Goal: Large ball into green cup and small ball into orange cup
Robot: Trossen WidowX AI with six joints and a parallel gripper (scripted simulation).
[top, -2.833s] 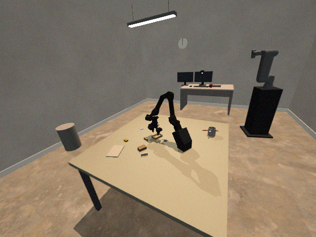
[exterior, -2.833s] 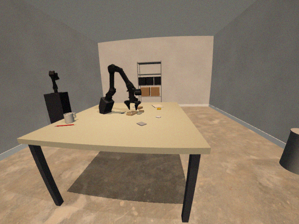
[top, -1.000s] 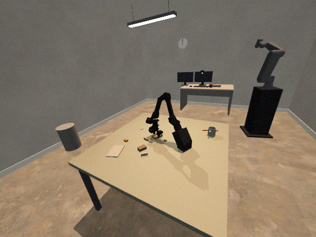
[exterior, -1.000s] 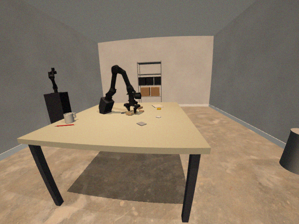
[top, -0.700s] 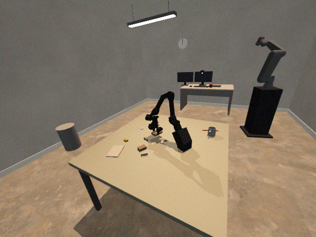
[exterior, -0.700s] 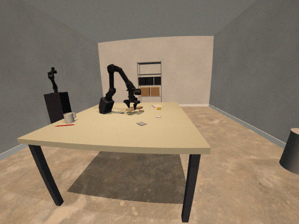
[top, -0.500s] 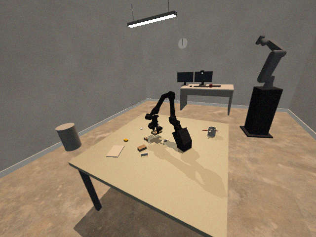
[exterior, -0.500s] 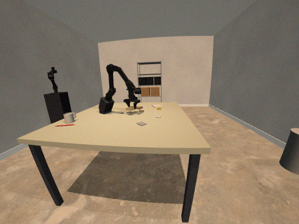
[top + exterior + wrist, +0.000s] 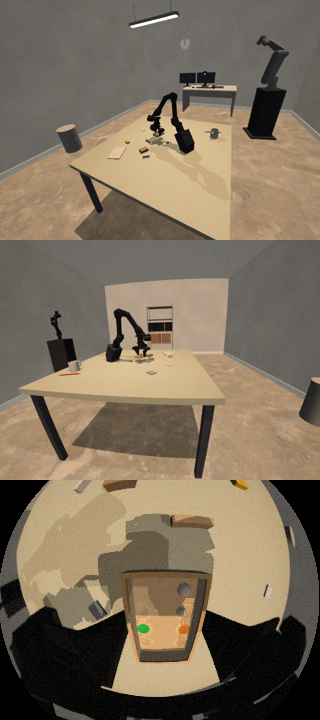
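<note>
The wooden puzzle [image 9: 164, 616] is a shallow wooden tray under a clear cover, seen in the middle of the wrist view. My gripper [image 9: 164, 612] is shut on the wooden puzzle, one finger on each long side. Inside it the large grey ball sits at the far right. The small grey ball lies just below it. The green cup [image 9: 143, 628] is at the near left and the orange cup [image 9: 184, 628] at the near right; both are empty. In the top view the gripper [image 9: 157, 132] holds the puzzle [image 9: 156, 134] just above the table.
A flat wooden block [image 9: 192, 522] lies just beyond the puzzle. A brown block [image 9: 143, 149], a yellow block [image 9: 127, 141], a white sheet [image 9: 116, 152] and small grey tiles lie to the left. The arm's base [image 9: 184, 141] stands to the right, a mug [image 9: 214, 133] and red pencil beyond it.
</note>
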